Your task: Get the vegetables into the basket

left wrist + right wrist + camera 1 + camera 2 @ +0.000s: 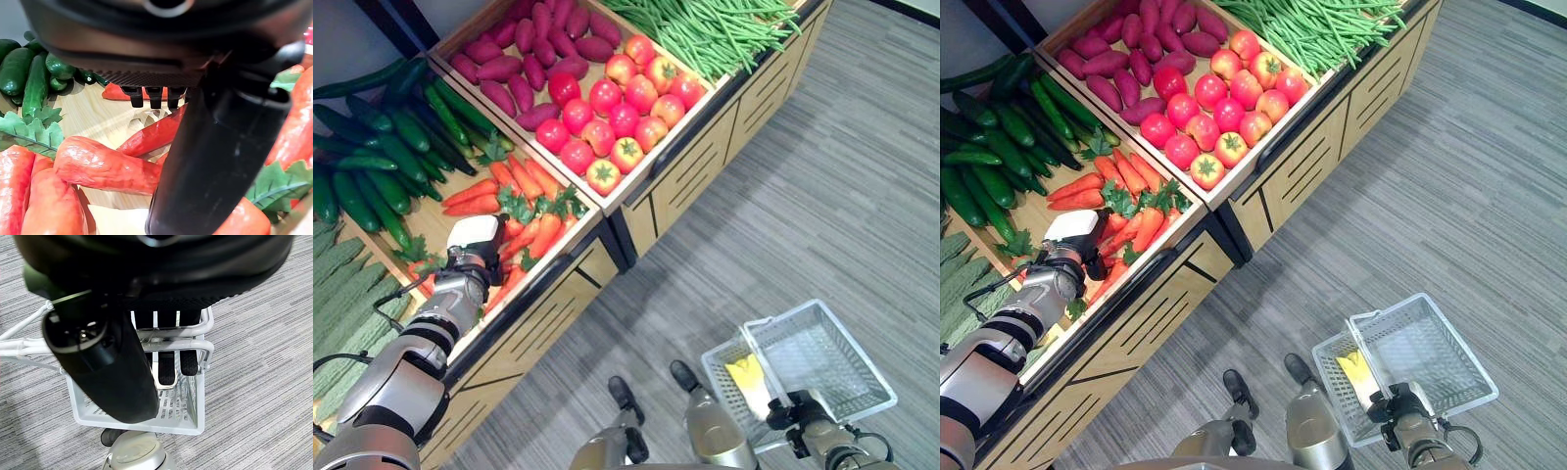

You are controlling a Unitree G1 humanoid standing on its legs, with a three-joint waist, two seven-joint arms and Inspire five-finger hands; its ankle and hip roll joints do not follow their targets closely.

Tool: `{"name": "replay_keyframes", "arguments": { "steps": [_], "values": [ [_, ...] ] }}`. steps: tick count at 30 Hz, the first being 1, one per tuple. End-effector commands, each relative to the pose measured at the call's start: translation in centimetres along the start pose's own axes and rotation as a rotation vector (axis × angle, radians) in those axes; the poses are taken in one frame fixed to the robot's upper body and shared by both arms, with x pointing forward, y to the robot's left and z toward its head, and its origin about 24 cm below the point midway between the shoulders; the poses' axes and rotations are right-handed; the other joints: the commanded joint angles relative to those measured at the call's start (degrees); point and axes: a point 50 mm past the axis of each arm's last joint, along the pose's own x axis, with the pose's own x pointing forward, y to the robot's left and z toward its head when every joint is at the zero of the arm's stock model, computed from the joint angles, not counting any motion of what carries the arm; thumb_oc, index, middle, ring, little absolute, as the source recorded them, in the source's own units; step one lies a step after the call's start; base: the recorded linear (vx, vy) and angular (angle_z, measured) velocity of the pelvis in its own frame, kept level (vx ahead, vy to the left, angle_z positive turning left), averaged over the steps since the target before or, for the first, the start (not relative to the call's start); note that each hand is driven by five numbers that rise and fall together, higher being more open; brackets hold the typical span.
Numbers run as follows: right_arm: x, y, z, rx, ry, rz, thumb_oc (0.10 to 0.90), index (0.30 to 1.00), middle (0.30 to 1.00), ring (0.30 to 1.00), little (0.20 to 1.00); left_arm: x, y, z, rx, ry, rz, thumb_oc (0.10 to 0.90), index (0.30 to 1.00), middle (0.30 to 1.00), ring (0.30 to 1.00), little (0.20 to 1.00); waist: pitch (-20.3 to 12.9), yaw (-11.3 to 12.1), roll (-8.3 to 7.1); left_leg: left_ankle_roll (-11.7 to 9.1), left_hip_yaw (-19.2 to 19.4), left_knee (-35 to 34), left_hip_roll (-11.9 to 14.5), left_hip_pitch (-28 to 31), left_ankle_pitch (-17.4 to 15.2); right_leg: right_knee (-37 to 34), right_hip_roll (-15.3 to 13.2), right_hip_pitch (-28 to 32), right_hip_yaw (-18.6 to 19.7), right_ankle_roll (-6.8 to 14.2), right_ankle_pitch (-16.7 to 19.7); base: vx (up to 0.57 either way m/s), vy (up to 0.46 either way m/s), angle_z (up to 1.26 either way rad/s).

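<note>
Closest to the head camera is the left hand (470,257), down among the carrots (524,211) in the front bin of the stand (558,313), so the task's veg is all up there on the display and none of it is held. From the eye views you only get the back of the hand with its white-covered thumb, but the left wrist view gets right in: the fingers (155,96) hang just above the wood with the thumb (215,161) sticking out in front, nothing between them, so it's open, with carrots lying all around and leafy green tops beside them. Same view catches a few cucumbers (29,73) off in the same bin. Going left to right across the eye views: cucumbers (382,157) at the far left, carrots, then sweet potatoes (524,69) at the back with tomatoes (612,113) in front of them, and green beans (705,29) at the far end. Then grey floor (822,196), and at the lower right the right hand (1396,406) holding the white basket (1430,343) low over the floor. Eye views show something yellow (1356,370) lying in the basket, can't tell what. Right wrist view shows what they don't: fingers (166,367) curled round the wire handle (166,345).
</note>
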Motion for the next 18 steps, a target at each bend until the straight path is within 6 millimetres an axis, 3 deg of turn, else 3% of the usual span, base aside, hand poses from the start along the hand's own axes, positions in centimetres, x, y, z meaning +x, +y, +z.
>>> {"name": "replay_keyframes", "arguments": {
  "steps": [1, 4, 5, 6, 7, 8, 18],
  "values": [
    [-0.4, 1.2, -2.4, -0.034, 0.06, 0.039, 0.4, 0.3, 0.3, 0.3, 0.3, 0.7, 2.0, -1.5, -0.039, 0.112, 0.054, 0.9, 1.0, 1.0, 1.0, 1.0, -2.5, 0.1, -0.64, -2.4, -0.7, 0.5, -0.5, 2.3, -2.5, -0.4, -2.0, -4.5, -3.7, 4.8, 3.4, 0.0, 0.0, 0.0],
    [-0.4, 1.2, -2.2, -0.036, 0.058, 0.04, 0.4, 0.3, 0.3, 0.3, 0.3, 0.6, 1.6, -1.7, -0.051, 0.123, 0.041, 0.9, 1.0, 1.0, 1.0, 1.0, -2.5, 0.3, -0.9, -2.4, -0.7, 0.5, -0.6, 2.1, -2.5, -0.4, -2.0, -4.8, -3.8, 4.8, 3.4, 0.0, 0.0, 0.0],
    [-0.4, 1.3, -2.2, -0.037, 0.056, 0.042, 0.4, 0.3, 0.3, 0.3, 0.3, 0.6, 1.6, -1.8, -0.052, 0.125, 0.038, 0.794, 0.852, 0.852, 0.852, 0.852, -2.5, 0.3, -0.96, -2.3, -0.8, 0.5, -0.6, 2.0, -2.5, -0.4, -1.9, -4.9, -3.8, 4.8, 3.4, 0.0, 0.0, 0.0],
    [-0.4, 1.3, -2.1, -0.036, 0.052, 0.043, 0.4, 0.3, 0.3, 0.3, 0.3, 0.6, 1.5, -1.8, -0.06, 0.126, 0.031, 0.614, 0.599, 0.599, 0.599, 0.599, -2.4, 0.4, -1.07, -2.3, -0.8, 0.5, -0.6, 2.0, -2.5, -0.4, -1.9, -4.9, -3.7, 4.7, 3.4, 0.0, 0.0, 0.0],
    [-0.4, 1.3, -2.1, -0.037, 0.054, 0.045, 0.4, 0.3, 0.3, 0.3, 0.3, 0.5, 1.4, -1.9, -0.066, 0.132, 0.027, 0.535, 0.489, 0.489, 0.489, 0.489, -2.4, 0.4, -1.13, -2.3, -0.8, 0.5, -0.6, 1.9, -2.5, -0.4, -1.9, -4.9, -3.7, 4.7, 3.4, 0.0, 0.0, 0.0],
    [-0.4, 1.4, -2.0, -0.038, 0.053, 0.048, 0.4, 0.3, 0.3, 0.3, 0.3, 0.6, 1.4, -1.9, -0.07, 0.133, 0.027, 0.4, 0.3, 0.3, 0.3, 0.3, -2.4, 0.5, -1.16, -2.3, -0.9, 0.5, -0.6, 1.9, -2.4, -0.3, -1.9, -5.0, -3.8, 4.7, 3.4, 0.0, 0.0, 0.0],
    [-0.4, 1.7, -1.5, -0.048, 0.04, 0.061, 0.4, 0.3, 0.3, 0.3, 0.3, 0.4, 1.2, -2.3, -0.101, 0.15, 0.015, 0.4, 0.3, 0.3, 0.3, 0.3, -2.3, 1.4, -2.19, -2.3, -1.4, 0.5, -0.6, 1.2, -2.2, -0.2, -1.7, -5.6, -4.2, 4.3, 3.6, 0.0, 0.0, 0.0]
  ]
}}
